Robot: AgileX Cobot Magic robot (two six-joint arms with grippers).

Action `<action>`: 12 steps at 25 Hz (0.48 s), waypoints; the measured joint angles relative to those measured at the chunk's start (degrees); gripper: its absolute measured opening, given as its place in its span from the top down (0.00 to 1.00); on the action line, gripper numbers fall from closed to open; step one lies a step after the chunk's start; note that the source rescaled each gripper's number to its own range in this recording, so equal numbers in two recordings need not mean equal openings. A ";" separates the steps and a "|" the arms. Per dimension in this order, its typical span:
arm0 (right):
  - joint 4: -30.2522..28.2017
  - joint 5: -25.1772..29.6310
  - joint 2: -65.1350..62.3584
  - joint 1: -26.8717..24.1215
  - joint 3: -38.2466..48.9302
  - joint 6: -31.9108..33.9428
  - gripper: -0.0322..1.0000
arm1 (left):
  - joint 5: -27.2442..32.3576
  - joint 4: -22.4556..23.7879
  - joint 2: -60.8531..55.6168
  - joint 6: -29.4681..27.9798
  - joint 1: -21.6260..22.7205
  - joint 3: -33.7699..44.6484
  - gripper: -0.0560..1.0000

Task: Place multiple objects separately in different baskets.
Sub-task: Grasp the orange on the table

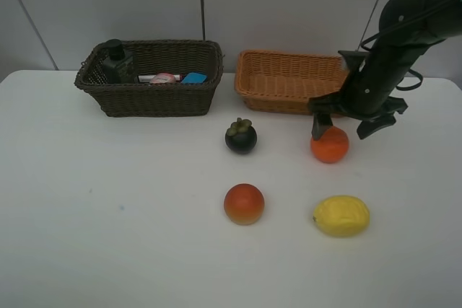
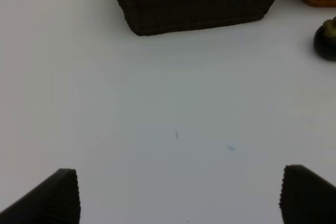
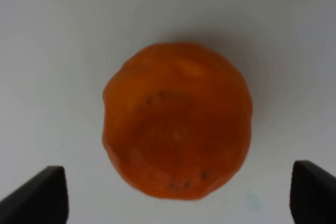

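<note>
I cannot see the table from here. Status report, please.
Left gripper open, empty. Right gripper open, above orange, not gripping. Nothing blocks the light basket.

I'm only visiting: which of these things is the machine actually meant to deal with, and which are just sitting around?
Part of the job: dark brown basket holding a dark green pump bottle and a pink bottle; orange-tan basket; mangosteen; orange; red-orange fruit; lemon.
Just there: white table; grey wall.
</note>
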 joint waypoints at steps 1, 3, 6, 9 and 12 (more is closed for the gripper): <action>0.00 -0.67 0.63 0.00 0.00 -0.05 0.01 | 0.00 0.00 0.00 0.00 0.00 0.00 0.00; 0.00 -1.73 1.87 0.00 0.00 -0.12 0.01 | 0.00 0.00 0.00 0.00 0.00 0.00 0.00; -0.02 -3.66 3.68 0.00 0.00 -0.12 0.01 | 0.00 0.00 0.00 0.00 0.00 0.00 0.00; -0.02 -5.53 5.71 0.00 0.00 -0.30 0.01 | 0.00 0.00 0.00 0.00 0.00 0.00 0.00; 0.10 -6.88 7.47 0.00 0.00 -0.51 0.01 | 0.00 0.00 0.00 0.00 0.00 0.00 0.00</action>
